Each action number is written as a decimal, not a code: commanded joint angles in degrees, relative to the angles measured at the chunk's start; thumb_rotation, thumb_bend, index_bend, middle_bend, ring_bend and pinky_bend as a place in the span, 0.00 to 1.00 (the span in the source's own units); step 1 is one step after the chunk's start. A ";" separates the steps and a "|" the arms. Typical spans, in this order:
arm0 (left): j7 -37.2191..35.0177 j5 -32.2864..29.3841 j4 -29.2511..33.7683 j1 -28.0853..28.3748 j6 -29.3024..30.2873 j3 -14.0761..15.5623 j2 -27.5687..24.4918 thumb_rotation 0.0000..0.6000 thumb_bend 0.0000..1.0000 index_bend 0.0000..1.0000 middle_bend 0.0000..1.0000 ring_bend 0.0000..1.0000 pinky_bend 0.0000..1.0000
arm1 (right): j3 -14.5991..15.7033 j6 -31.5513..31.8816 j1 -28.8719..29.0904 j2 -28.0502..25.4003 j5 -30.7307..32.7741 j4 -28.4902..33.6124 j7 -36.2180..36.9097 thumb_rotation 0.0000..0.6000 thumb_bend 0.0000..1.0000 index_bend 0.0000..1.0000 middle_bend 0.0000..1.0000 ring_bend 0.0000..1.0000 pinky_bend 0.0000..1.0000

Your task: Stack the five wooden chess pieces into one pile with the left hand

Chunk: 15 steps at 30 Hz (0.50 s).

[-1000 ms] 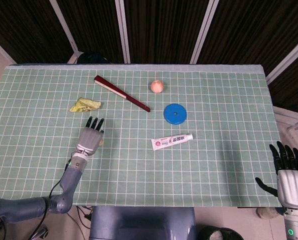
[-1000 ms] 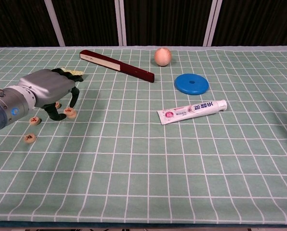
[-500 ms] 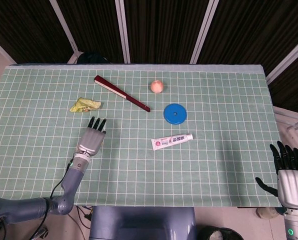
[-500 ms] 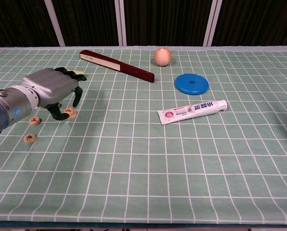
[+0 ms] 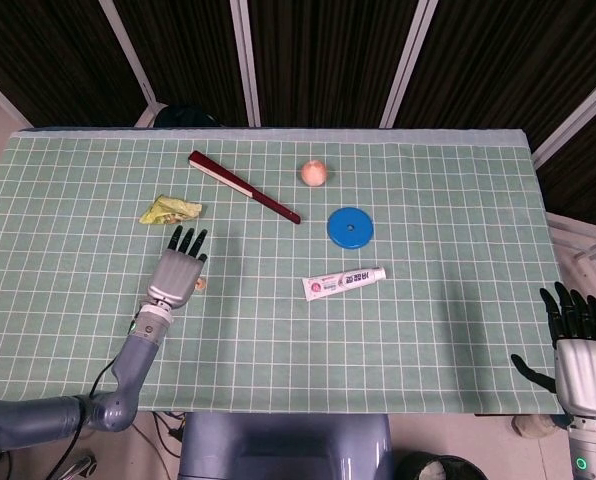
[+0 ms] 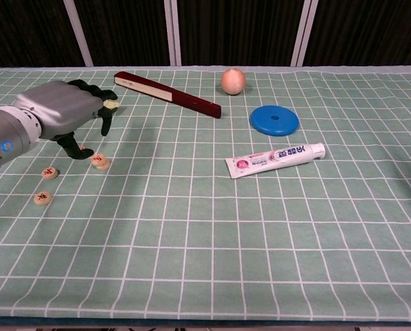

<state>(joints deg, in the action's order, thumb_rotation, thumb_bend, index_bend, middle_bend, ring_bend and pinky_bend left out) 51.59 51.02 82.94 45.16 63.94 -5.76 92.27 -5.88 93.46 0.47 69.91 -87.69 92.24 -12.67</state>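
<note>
Lifted and drawn back toward the robot's left since the earlier frames, the left hand (image 6: 57,114) now hangs above the mat with its dark fingers spread and curved downward, holding nothing; the stacked chess pieces (image 6: 101,162) it had been touching stand free just to its right.

Nearest the robot, the right hand (image 5: 581,345) sits off the table's right edge, fingers upright and apart, empty. On the green gridded mat (image 6: 205,234), a single chess piece (image 6: 43,198) lies closest at the left, with another chess piece (image 6: 49,172) just beyond it. The small stack lies a little farther on and to the right; how many pieces it holds cannot be told. Mid-table, a toothpaste tube (image 6: 274,160) lies at a slant. Beyond it are a blue disc (image 6: 274,120), a yellow crumpled wrapper (image 5: 170,210) behind the left hand, a dark red folded fan (image 6: 167,94), and a peach-coloured ball (image 6: 233,81) farthest back.
</note>
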 commanded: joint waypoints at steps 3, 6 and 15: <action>-2.29 -0.98 0.09 -0.67 -1.02 -0.72 -2.19 1.00 0.29 0.41 0.00 0.00 0.00 | -0.01 0.11 -0.04 0.06 -0.01 0.04 -0.12 1.00 0.23 0.05 0.01 0.00 0.00; -3.83 -1.90 -1.28 -0.69 -2.60 -1.12 -2.80 1.00 0.28 0.41 0.00 0.00 0.00 | -0.03 0.19 -0.06 0.12 -0.03 0.06 -0.23 1.00 0.23 0.05 0.01 0.00 0.00; -9.63 -1.32 -6.83 -0.55 -6.47 -1.77 -2.04 1.00 0.27 0.43 0.00 0.00 0.00 | 0.00 -0.03 0.06 0.30 -0.01 -0.06 -0.43 1.00 0.23 0.05 0.01 0.00 0.00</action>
<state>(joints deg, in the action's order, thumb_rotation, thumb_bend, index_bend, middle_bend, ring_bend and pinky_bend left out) 42.67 49.66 77.00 44.51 58.18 -7.31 89.91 -5.89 93.42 0.53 70.21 -87.70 92.18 -13.10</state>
